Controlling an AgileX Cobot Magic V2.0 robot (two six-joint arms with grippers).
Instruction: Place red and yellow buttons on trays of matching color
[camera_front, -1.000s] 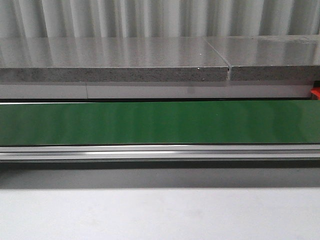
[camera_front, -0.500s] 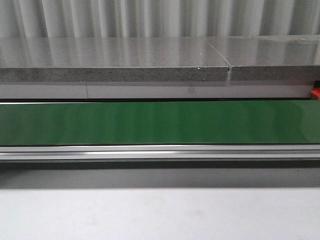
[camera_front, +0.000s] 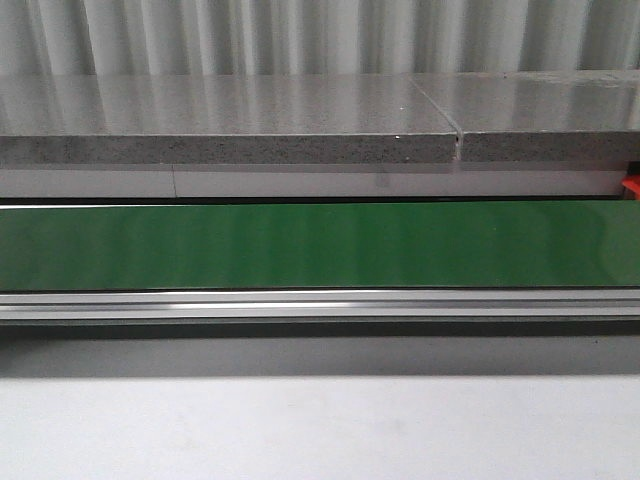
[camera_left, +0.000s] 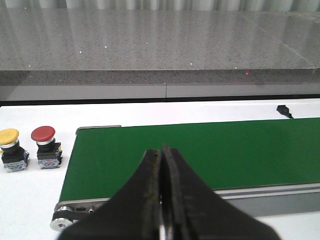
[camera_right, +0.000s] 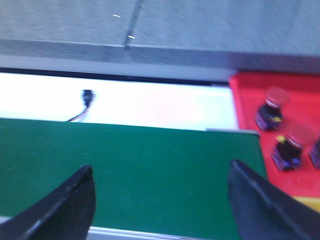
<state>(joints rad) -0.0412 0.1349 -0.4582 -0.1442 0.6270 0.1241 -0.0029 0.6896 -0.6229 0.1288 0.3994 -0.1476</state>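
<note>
In the left wrist view a yellow button (camera_left: 11, 150) and a red button (camera_left: 45, 147) stand side by side on the white table, just off the end of the green belt (camera_left: 200, 155). My left gripper (camera_left: 161, 150) hangs over that belt, shut with nothing in it. In the right wrist view my right gripper (camera_right: 160, 175) is open and empty above the belt (camera_right: 140, 175). A red tray (camera_right: 295, 125) beside the belt's end holds at least three buttons (camera_right: 272, 107) (camera_right: 292, 145). A yellow strip (camera_right: 307, 202) shows below the red tray; I cannot tell if it is the yellow tray.
The front view shows only the belt (camera_front: 320, 245), its metal rail (camera_front: 320, 303), a grey stone counter (camera_front: 230, 120) behind and a sliver of red (camera_front: 631, 186) at the right edge. A black cable end (camera_right: 87, 97) lies on the white table behind the belt.
</note>
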